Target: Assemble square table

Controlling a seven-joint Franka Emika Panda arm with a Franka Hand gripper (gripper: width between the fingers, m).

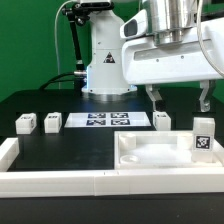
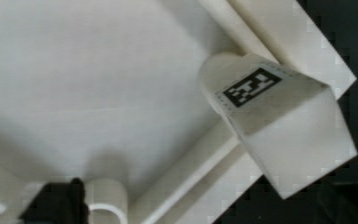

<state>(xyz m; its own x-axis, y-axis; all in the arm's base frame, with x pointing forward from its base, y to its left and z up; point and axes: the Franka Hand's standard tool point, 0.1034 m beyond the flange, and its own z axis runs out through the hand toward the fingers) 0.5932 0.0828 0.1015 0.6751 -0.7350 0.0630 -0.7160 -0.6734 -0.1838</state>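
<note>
Your claw [image 1: 180, 104] is hanging with its fingers wide apart and nothing in it, right over the tabletop [image 1: 150, 152], which sits on the desk [image 1: 70, 150] straight below it. The corner leg [image 1: 203, 141] stands in the tray's corner, under one finger, so I'd say you're mid leg-fitting. A spare leg [image 1: 162, 121] waits just beyond the other finger, and two other legs [image 1: 25, 123] sit well off to the side. My guess for your next move: drop down, straddle that corner leg squarely, then twist it home.

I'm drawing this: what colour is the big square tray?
The tray is white, clearest in the exterior view.
</note>
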